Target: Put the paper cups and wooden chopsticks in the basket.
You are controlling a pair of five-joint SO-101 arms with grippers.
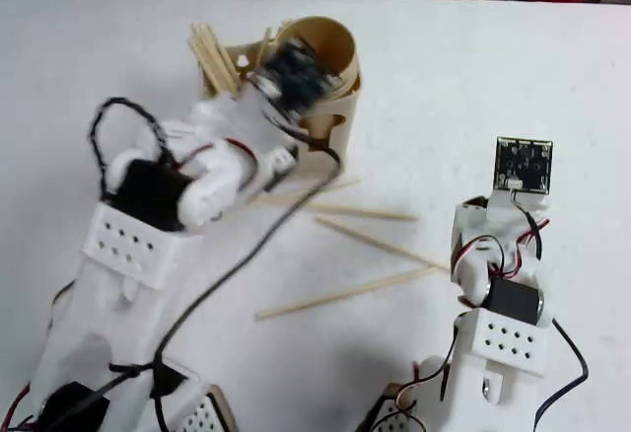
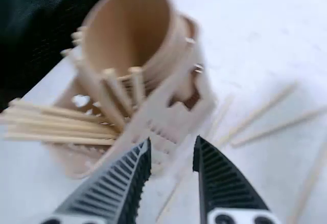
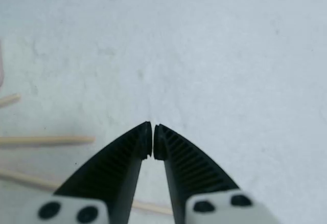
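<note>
A tan basket (image 1: 330, 116) stands at the table's far middle, with a paper cup (image 1: 317, 45) standing upright in it and a bundle of wooden chopsticks (image 1: 211, 57) poking out on one side. My left gripper (image 2: 171, 155) hangs open just in front of the basket (image 2: 171, 114), nothing between its fingers; the cup (image 2: 127, 29) and the bundle (image 2: 56, 128) lie beyond it. Several loose chopsticks (image 1: 367, 213) lie on the table between the arms. My right gripper (image 3: 152, 141) is shut and empty over bare table, with loose chopsticks (image 3: 47, 140) off to one side.
The white table (image 1: 493, 57) is bare to the right of the basket and at the far left. A black cable (image 1: 246, 254) runs along the left arm. The table's far edge meets a dark background just behind the basket.
</note>
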